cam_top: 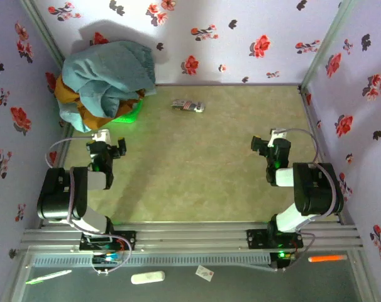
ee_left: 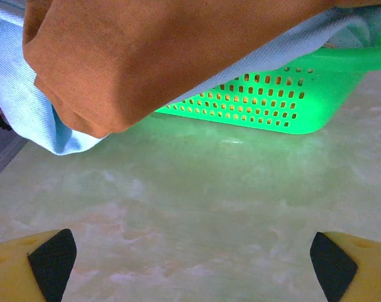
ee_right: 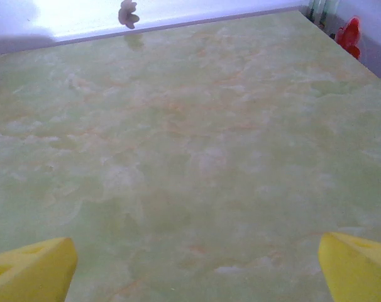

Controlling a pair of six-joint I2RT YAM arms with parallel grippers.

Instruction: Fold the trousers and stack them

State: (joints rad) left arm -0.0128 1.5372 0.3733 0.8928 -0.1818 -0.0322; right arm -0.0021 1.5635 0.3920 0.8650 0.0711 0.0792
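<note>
While the trousers can't be told apart for sure, they look to be buried in the heap (cam_top: pixel 105 78) of cloth piled over the green basket (cam_top: pixel 131 116) in the far-left corner, under a pale teal cloth (cam_top: pixel 115 66), with a mustard garment (cam_top: pixel 74 94) bulging out the side. The left gripper (ee_left: pixel 190 264) sits just short of that basket, jaws spread wide and empty. The right gripper (ee_right: pixel 197 267), equally wide and empty, hangs over bare table (ee_right: pixel 190 145) well apart from it. The danger, as I read it: a pinch from here takes the mustard fabric hanging lowest, or drags the light basket and tips the whole pile. The walls (cam_top: pixel 27 75) crowd the basket on two sides, so there's little room there. The middle of the table is wide open for spreading, bar a small wrapper-like thing (cam_top: pixel 188 106) near the far edge.
</note>
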